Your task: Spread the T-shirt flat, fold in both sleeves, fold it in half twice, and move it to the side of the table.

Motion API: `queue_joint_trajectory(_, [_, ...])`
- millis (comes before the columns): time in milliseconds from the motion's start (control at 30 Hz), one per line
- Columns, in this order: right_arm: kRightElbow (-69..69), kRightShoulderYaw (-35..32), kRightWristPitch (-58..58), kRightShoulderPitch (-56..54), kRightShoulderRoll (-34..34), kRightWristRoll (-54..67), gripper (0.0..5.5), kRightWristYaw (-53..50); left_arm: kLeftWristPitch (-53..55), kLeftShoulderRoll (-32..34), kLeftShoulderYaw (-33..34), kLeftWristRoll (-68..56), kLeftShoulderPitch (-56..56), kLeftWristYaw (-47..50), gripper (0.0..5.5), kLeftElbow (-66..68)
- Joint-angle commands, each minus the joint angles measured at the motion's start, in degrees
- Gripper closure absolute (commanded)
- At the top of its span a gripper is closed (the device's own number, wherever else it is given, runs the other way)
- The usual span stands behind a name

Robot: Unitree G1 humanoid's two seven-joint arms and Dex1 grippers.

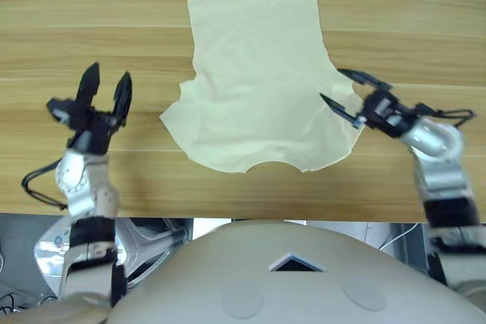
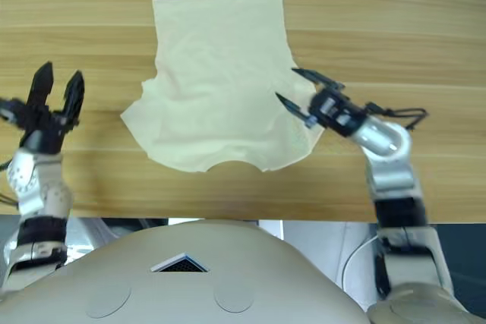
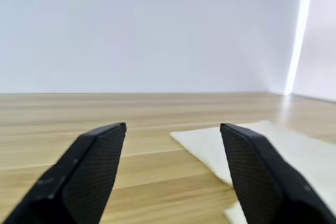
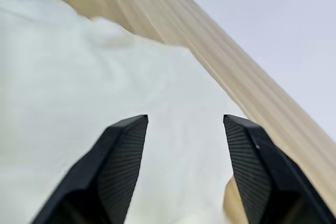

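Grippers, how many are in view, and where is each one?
2. The left black two-finger gripper is open above the light wooden table, left of the pale yellow T-shirt; the right black gripper is open over the shirt's right edge.

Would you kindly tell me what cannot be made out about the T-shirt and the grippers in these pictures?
Eye views: the right gripper covers one sleeve edge of the T-shirt; contact cannot be told.
Left wrist view: the T-shirt runs off the picture's edge, partly behind a finger of the left gripper.
Right wrist view: the gripper's fingers hide the cloth beneath them.
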Motion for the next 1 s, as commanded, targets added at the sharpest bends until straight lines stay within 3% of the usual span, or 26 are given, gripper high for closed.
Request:
queue_joint_trajectory(33, [17.8,6.8,-0.6,-16.0,9.0,-14.8,2.85,-13.3,4.0,-1.3,-4.4,24.0,-1.8,16.8,2.16,2.0])
queue_joint_trajectory(100, [17.9,8.5,-3.2,-15.5,11.0,-15.4,2.85,-13.3,-2.1,1.2,-4.4,37.3,1.0,25.1,2.16,1.8])
queue_joint_trajectory(167, [16.3,8.1,-4.6,-14.1,11.2,-14.5,2.85,-13.9,-0.4,4.6,-1.8,47.5,3.5,35.8,2.16,1.5])
queue_joint_trajectory(267, [14.9,5.2,-5.6,-13.0,9.8,-13.3,2.85,-16.0,2.2,4.1,4.3,50.7,4.4,46.5,2.16,0.5])
queue_joint_trajectory(367, [13.1,1.8,-6.3,-11.2,7.1,-12.1,2.85,-17.5,6.3,6.0,4.0,59.8,6.2,53.0,2.16,-2.2])
queue_joint_trajectory(500, [6.4,-1.3,-6.9,-6.3,3.6,-10.7,2.85,-16.7,8.0,11.8,-0.5,71.8,13.8,48.7,2.16,-12.1])
queue_joint_trajectory(733, [0.8,-4.4,-4.5,-3.1,2.3,-9.0,2.85,-17.2,2.2,22.5,-14.7,77.1,23.3,26.3,2.16,-21.3])
queue_joint_trajectory(1000, [-0.7,-6.8,-5.0,0.1,1.6,-9.2,2.85,-18.0,3.9,25.4,-16.4,74.4,19.8,19.7,2.16,-21.9])
